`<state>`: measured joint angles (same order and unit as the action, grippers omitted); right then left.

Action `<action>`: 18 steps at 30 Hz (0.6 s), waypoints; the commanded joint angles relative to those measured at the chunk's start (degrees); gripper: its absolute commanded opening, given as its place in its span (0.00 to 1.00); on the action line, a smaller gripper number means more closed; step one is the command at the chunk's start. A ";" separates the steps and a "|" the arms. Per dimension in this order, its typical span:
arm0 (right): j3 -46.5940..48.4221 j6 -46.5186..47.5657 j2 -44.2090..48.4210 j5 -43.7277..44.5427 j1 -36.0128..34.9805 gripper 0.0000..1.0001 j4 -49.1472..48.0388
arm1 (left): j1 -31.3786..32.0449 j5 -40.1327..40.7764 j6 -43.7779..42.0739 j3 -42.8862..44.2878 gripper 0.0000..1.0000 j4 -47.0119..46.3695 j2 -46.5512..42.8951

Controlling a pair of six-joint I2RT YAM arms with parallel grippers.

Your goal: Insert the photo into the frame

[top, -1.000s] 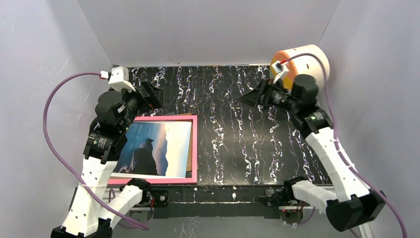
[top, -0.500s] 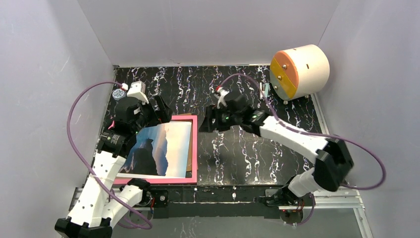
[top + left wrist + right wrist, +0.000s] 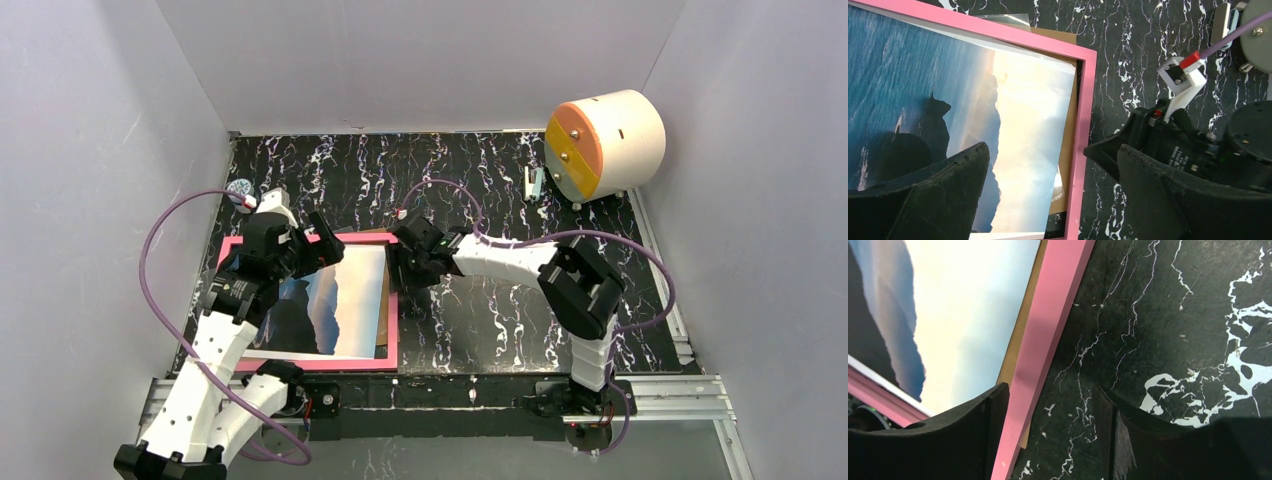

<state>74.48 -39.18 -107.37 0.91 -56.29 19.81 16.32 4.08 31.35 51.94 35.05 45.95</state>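
Observation:
The pink frame [image 3: 392,300] lies flat at the near left of the table. The photo [image 3: 320,300], sea and cliffs face up, lies askew on it, its right edge short of the right rail. My left gripper [image 3: 322,252] hovers open over the photo's far edge; in the left wrist view its gripper [image 3: 1053,192] spans the photo [image 3: 938,90] and the frame's right rail [image 3: 1083,125]. My right gripper [image 3: 402,268] is open at the frame's right rail near the far right corner; in the right wrist view its gripper [image 3: 1053,440] straddles the pink rail [image 3: 1048,325], with a gap on the table side.
A brown backing board [image 3: 1068,140] shows under the photo by the right rail. A cream drum with an orange face [image 3: 605,143] stands at the back right, a small stapler-like thing [image 3: 533,184] beside it. A small round object [image 3: 238,188] lies at the far left.
My right arm swung from the back right across to the frame's right rail and lowered. My left gripper moved nearer and right, over the photo's far edge. Photo and frame have not moved.

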 commanded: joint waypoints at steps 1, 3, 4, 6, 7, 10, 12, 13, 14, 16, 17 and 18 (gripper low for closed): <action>4.66 -0.75 -2.50 0.31 -0.73 0.70 1.76 | 0.14 -0.02 2.40 -1.02 0.98 1.02 -0.60; 5.49 -1.25 -3.80 0.56 -0.78 0.68 2.25 | 0.13 -0.53 3.14 -1.81 0.99 0.86 -0.89; 5.80 -1.60 -4.47 0.58 -0.83 0.67 2.29 | 0.15 -0.62 3.49 -2.44 0.98 0.81 -1.13; 7.34 -2.15 -6.00 0.46 -1.06 0.64 2.70 | 0.13 -0.77 4.13 -3.30 0.98 0.74 -1.68; 8.25 -2.26 -6.88 0.99 -1.45 0.63 3.08 | 0.13 -0.84 4.34 -3.60 0.98 0.86 -1.92; 13.07 -3.75 -9.85 5.68 -2.29 0.57 8.24 | 0.20 -0.94 4.88 -4.40 0.98 1.23 -2.62; 15.32 -4.40 -11.47 8.91 -2.78 0.54 11.40 | 0.18 -0.87 5.47 -4.79 0.99 1.32 -2.96; 15.90 -4.68 -12.19 9.90 -2.91 0.51 12.32 | 0.15 -0.95 5.81 -4.97 0.99 1.26 -3.16; 16.22 -4.94 -12.52 10.47 -2.91 0.48 13.02 | 0.14 -0.98 6.09 -5.11 0.98 1.04 -3.25; 16.87 -5.44 -13.55 11.05 -2.94 0.38 14.01 | 0.13 -1.09 6.41 -5.41 0.98 0.77 -3.62; 17.35 -5.99 -13.85 11.48 -2.95 0.32 14.83 | 0.14 -1.13 6.51 -5.57 0.98 0.77 -3.78; 17.64 -6.36 -13.88 11.88 -2.97 0.28 15.09 | 0.12 -1.18 6.57 -5.74 0.98 0.79 -4.09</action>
<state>89.21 -43.57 -119.98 8.54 -59.02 29.47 16.32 3.36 36.88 47.22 35.22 43.05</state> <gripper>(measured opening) 0.372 0.981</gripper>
